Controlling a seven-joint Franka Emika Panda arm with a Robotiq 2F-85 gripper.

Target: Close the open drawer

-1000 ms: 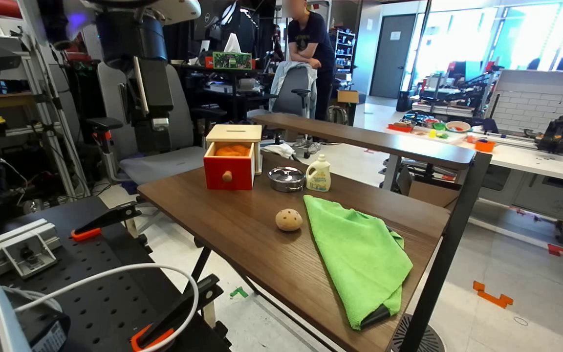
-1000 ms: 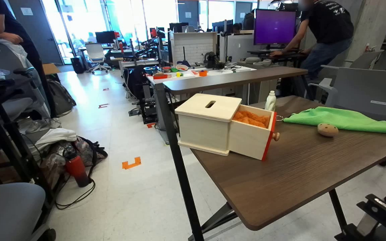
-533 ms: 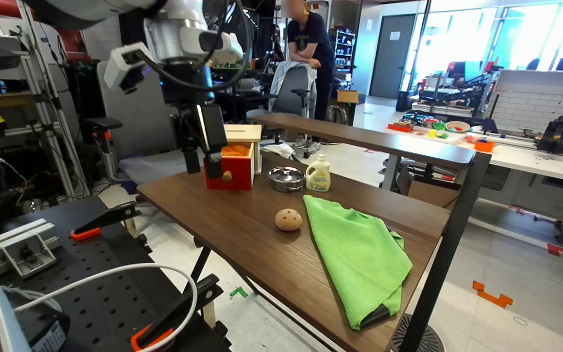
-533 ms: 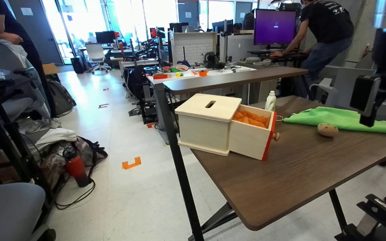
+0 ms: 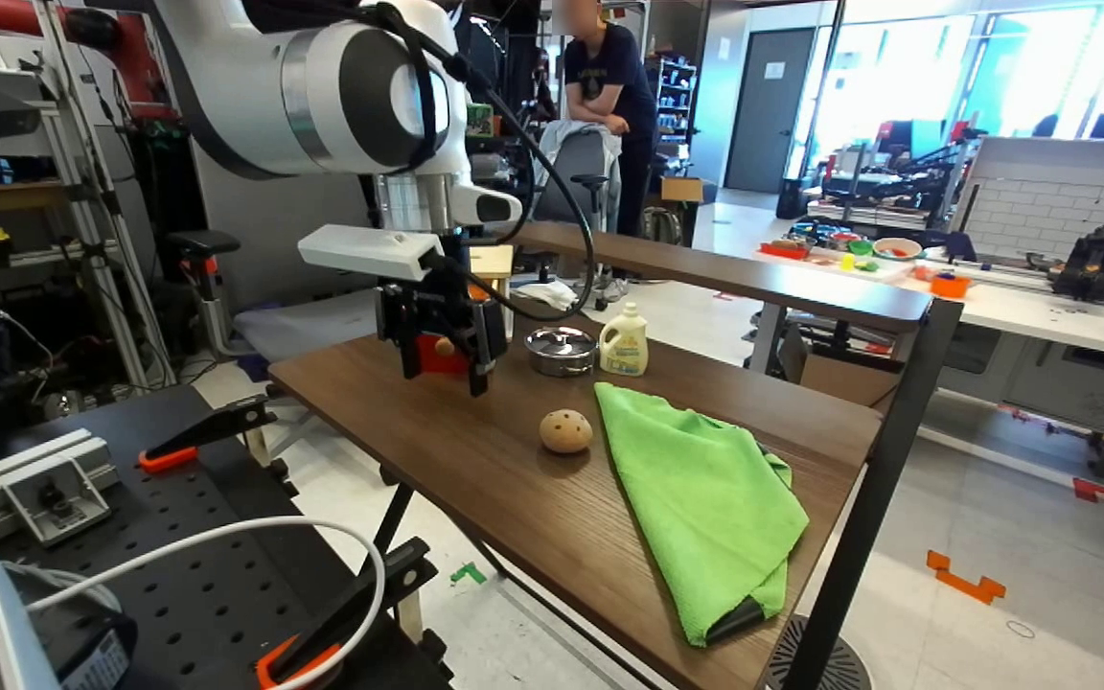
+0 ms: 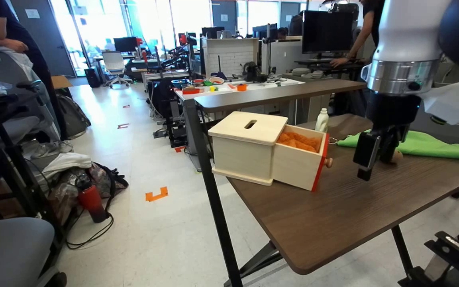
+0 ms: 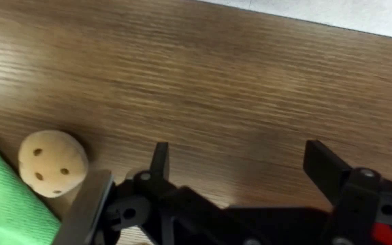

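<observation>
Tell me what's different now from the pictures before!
The gripper came down over the table, toward the red-fronted drawer. It grabbed nothing. The monitor screen went from purple to black. The drawer is still open; the round tan thing, green cloth, shiny pot and bottle stayed put.

Box (image 6: 241, 157) on surface (image 6: 333, 223), drawer (image 6: 297, 165) extended from box, gripper (image 5: 445, 381) before drawer, in an exterior view pot (image 5: 562, 355) right of box, bottle (image 5: 625, 343) right of pot, ball (image 5: 566, 432) before pot, left of cloth (image 5: 710, 508)
</observation>
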